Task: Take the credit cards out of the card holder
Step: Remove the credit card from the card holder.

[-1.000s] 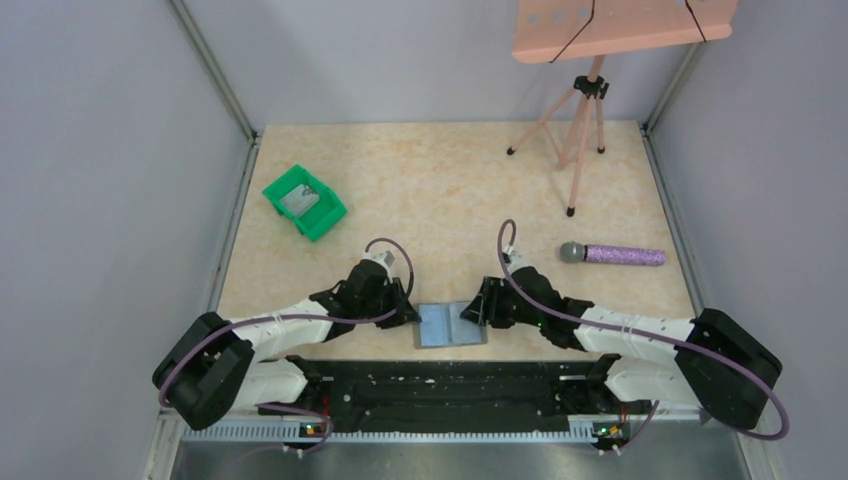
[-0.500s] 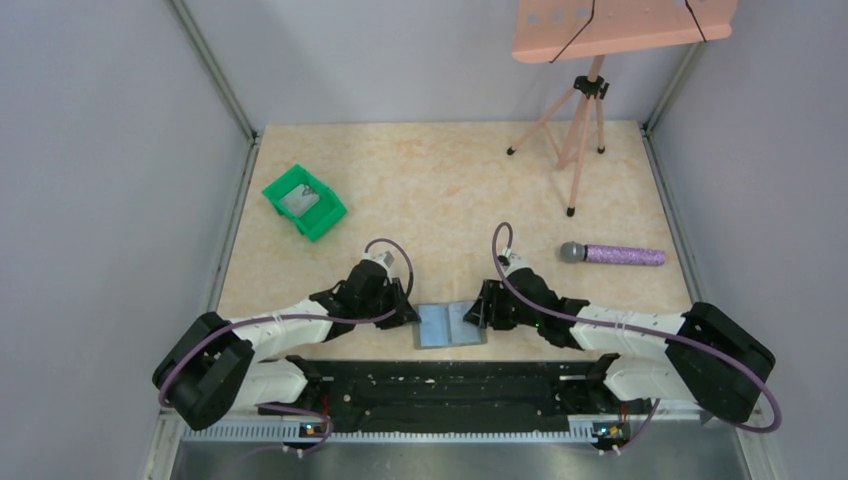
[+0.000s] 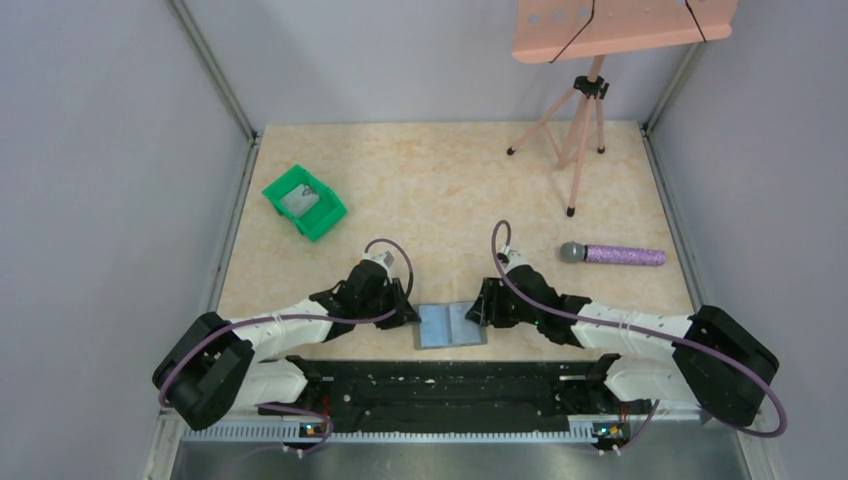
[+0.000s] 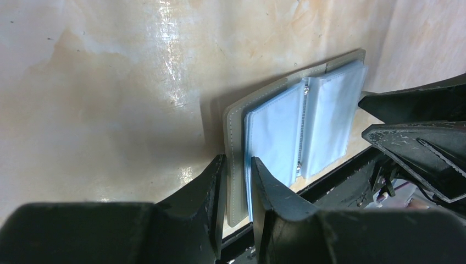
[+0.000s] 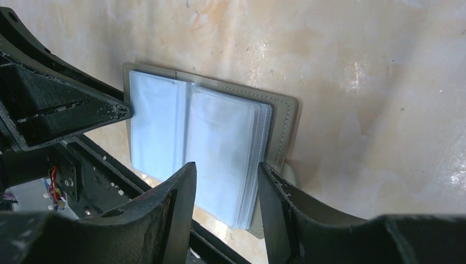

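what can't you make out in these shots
- Any cards in the holder: wrist views, the sleeves are cloudy.
- Holder's near edge: left wrist view, behind the left claw.
- Whether the right claw grips: right wrist view, contact hidden behind the claw.
- What lies in the bin: top view, too small.

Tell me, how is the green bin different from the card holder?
The green bin has raised walls; the grey card holder lies open flat. The green bin sits alone on the left; the card holder lies near, between the left pincer and right pincer. Both rest on the table.
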`<action>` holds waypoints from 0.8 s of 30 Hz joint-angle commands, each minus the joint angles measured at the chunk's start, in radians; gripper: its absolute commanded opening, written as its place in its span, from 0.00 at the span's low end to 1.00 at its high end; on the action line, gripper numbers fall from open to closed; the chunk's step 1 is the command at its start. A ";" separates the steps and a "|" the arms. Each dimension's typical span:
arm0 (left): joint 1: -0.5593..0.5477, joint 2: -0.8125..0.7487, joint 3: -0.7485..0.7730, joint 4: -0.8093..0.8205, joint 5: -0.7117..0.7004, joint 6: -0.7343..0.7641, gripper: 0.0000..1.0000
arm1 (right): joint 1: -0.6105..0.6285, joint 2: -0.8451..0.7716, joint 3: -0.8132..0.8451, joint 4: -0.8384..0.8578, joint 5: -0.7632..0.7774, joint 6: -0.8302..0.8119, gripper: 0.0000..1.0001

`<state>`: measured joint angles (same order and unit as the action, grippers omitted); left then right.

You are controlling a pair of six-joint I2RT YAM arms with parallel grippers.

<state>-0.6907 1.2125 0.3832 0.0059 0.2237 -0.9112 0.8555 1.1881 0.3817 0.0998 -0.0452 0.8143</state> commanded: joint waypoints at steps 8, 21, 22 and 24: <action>-0.005 -0.018 -0.009 0.022 0.009 0.001 0.28 | 0.010 -0.003 0.046 0.019 0.004 -0.016 0.46; -0.006 -0.014 -0.009 0.031 0.012 -0.002 0.28 | 0.029 0.037 0.059 0.069 -0.019 -0.012 0.41; -0.005 -0.013 -0.010 0.031 0.013 -0.002 0.28 | 0.031 0.039 0.060 0.070 -0.018 -0.011 0.40; -0.005 -0.017 -0.012 0.030 0.013 -0.002 0.28 | 0.034 0.046 0.062 0.071 -0.017 -0.012 0.38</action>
<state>-0.6910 1.2125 0.3828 0.0059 0.2241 -0.9138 0.8715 1.2232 0.3954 0.1234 -0.0559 0.8116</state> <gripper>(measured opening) 0.277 0.397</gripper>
